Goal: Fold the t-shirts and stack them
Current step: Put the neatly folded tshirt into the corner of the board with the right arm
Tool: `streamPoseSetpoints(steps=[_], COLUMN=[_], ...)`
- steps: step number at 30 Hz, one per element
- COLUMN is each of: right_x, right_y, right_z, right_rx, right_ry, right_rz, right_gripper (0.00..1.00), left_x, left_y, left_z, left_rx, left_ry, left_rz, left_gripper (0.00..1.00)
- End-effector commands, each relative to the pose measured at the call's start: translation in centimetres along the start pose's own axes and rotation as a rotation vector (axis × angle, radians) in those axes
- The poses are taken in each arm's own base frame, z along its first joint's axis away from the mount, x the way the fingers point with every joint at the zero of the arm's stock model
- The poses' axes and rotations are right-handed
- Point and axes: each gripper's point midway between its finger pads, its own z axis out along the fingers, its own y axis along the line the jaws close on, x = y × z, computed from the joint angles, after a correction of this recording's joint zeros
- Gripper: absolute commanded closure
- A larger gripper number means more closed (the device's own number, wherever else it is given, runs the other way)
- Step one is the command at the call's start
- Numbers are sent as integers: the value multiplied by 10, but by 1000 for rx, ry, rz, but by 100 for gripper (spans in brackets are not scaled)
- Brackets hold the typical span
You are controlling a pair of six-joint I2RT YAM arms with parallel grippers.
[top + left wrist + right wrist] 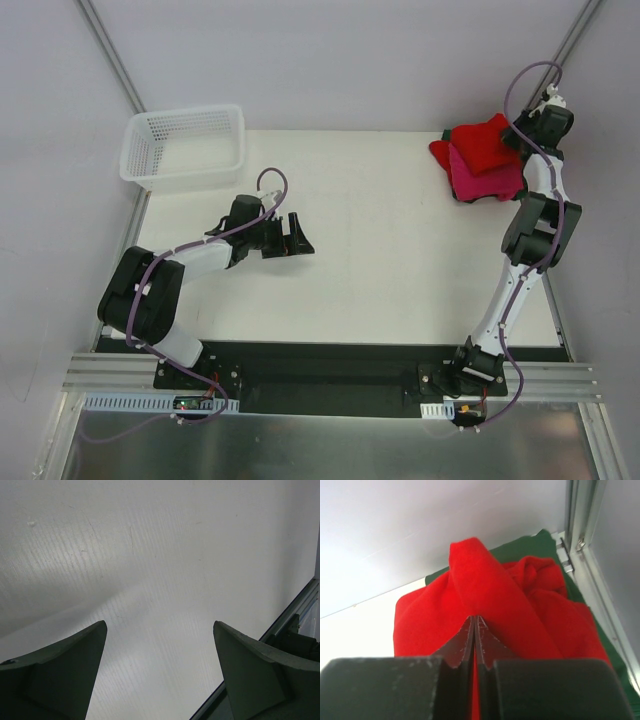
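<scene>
right gripper (475, 621) pinching red t-shirt (530, 610) | green t-shirt (520, 547) mostly hidden beneath | left gripper (159, 625) spread wide, holding nothing

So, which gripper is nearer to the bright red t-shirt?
Right. The right gripper is on the bright red t-shirt, its fingers shut on a fold of it. The left gripper hangs open over the table, far to the shirt's left.

The white desk (380, 270) carried a white plastic mesh basket (185, 150) at its far left corner and, at its far right corner, a pile of t-shirts (480, 160), a dark green one (525, 547) lying lowest.
</scene>
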Motion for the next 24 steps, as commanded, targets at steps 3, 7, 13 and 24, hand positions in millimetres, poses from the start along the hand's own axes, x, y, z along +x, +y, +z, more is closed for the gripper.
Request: streamPoseSetpoints(steps=[3,7,13,24], right_x=[-72,-58,-19,26], right_y=[5,-7,-24,-35], right_z=[-25,-19,-12,-9], right_rx=[32,71,108,129], right_ry=[-162,-134,-66,24], right_rz=[-93,-87,-40,-14], right_gripper=[99,99,99,99], left_x=[-15,-14,-11,-1], left_y=[-10,-8,-5,-1], left_z=[0,2,3,1], left_rx=[44,42,36,29], left_ry=[-33,-27,-19,-8], left_rz=[26,22,18,10], left_gripper=[12,12,12,12])
